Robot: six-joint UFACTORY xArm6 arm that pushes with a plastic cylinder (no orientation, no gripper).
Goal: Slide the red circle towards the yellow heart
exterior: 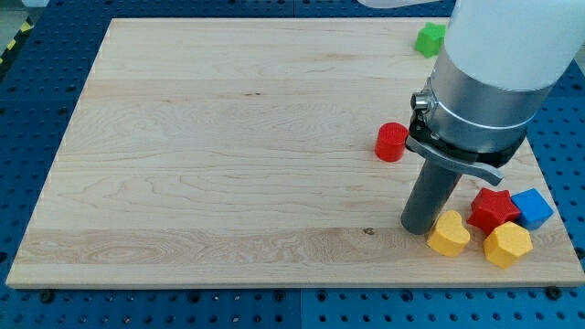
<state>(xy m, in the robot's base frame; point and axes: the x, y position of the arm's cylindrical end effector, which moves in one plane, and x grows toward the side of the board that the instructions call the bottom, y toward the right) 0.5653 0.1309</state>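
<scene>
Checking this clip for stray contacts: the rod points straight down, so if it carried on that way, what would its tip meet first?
The wooden board itself. My tip is already at its surface, just left of the yellow heart in the view. Whether it touches the heart is unclear. The red circle sits apart, toward the view's top.

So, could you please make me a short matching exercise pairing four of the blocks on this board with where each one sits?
Things:
1. red circle
2. green block
3. yellow heart
4. blue cube

Places:
A. at the view's top edge
B. just right of my tip
C. alone, left of the rod
D. right of the red star

Pairs: 1-C, 2-A, 3-B, 4-D
</scene>
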